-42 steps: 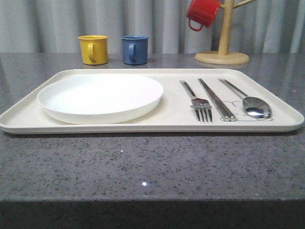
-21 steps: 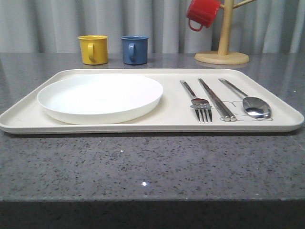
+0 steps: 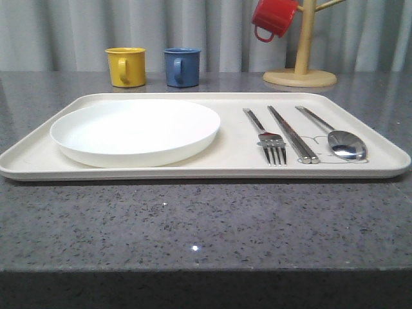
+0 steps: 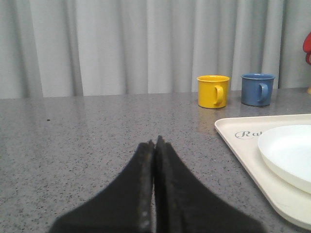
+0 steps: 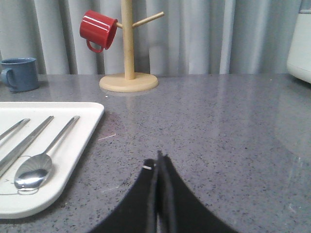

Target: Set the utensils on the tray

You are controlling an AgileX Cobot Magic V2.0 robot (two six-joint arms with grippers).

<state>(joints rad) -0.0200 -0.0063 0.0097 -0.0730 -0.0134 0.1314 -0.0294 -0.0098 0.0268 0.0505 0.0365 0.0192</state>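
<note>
Utensils lay on the tray [image 3: 232, 162].
Plate [image 3: 136, 131] at frame left; fork [image 3: 267, 138], chopsticks [image 3: 293, 134], spoon [image 3: 341, 139] at right. Both jaws were closed together, empty.

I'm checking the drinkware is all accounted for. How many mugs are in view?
3. The yellow mug and blue mug stand side by side on the counter behind the tray; the red mug hangs on the wooden mug tree.

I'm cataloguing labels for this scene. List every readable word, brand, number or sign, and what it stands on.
"Ra": grey script on the tray, near its corner; the rest of the word is hidden behind the white plate.
No other text is readable on the mugs, utensils or mug stand.
</note>
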